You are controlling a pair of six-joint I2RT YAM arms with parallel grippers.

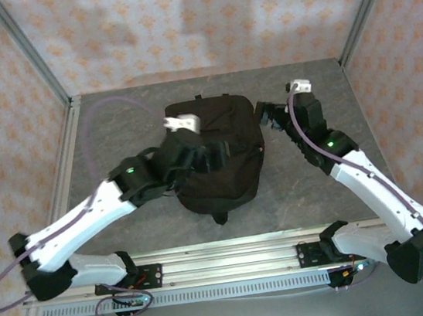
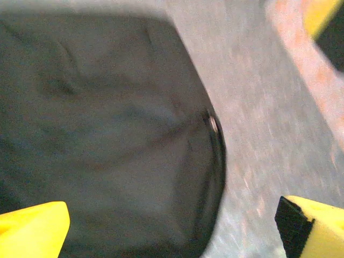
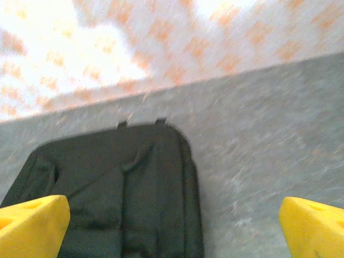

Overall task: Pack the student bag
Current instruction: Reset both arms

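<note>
Both wide open: left claw (image 2: pixel 174 228) over the student bag (image 1: pixel 237 147), right claw (image 3: pixel 173 228) beside it; bag lies lengthwise near-to-far.

Overhead rear view, close wrist views sharing bag (image 1: pixel 230 179)

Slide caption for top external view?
Left gripper over, right gripper beside, a large black soft fabric backpack on grey table, both jaws open.

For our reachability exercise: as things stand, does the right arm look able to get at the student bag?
Probably yes. The right end effector is open at the edge of the student bag, with nothing seen lying between them on the table.
</note>
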